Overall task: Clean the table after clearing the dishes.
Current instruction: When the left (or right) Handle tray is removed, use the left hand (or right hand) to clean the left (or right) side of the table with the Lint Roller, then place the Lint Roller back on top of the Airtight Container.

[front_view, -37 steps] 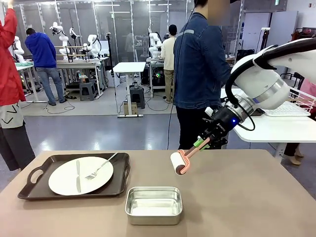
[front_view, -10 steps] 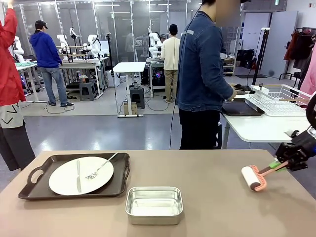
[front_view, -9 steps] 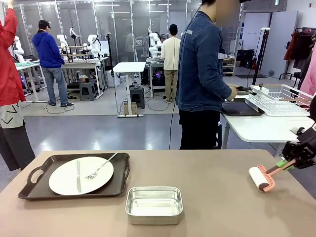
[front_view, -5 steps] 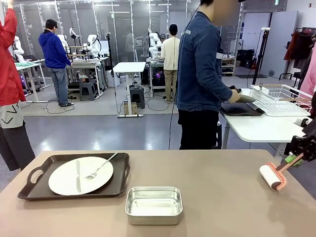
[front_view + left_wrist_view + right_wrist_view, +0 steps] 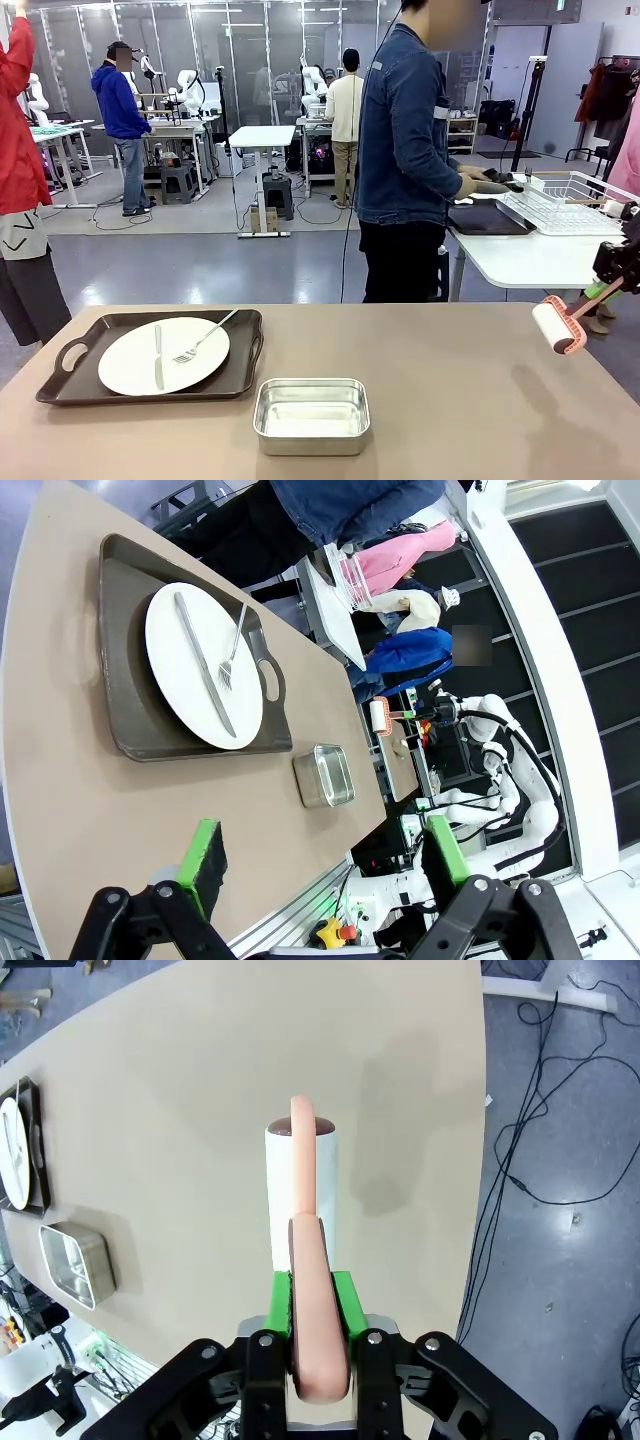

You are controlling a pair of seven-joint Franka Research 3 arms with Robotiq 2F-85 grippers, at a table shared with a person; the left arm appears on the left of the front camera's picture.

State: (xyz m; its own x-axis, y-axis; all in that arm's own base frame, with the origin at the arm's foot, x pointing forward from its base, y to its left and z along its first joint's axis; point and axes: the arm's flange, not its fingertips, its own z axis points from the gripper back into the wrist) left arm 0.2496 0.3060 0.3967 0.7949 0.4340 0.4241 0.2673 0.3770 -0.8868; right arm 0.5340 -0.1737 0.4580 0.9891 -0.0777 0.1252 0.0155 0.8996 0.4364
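Pink roller clamped in R gripper over table; L wrist cam shows L gripper jaws apart.

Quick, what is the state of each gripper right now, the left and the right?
Left gripper: open, holding nothing.
Right gripper: shut on the handle of the lint roller.

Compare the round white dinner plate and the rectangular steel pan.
The round white dinner plate is flat; the rectangular steel pan has raised walls. The plate carries a knife and fork; the pan looks empty. The plate sits on a dark tray; the pan directly on the tan table. Both lie level.
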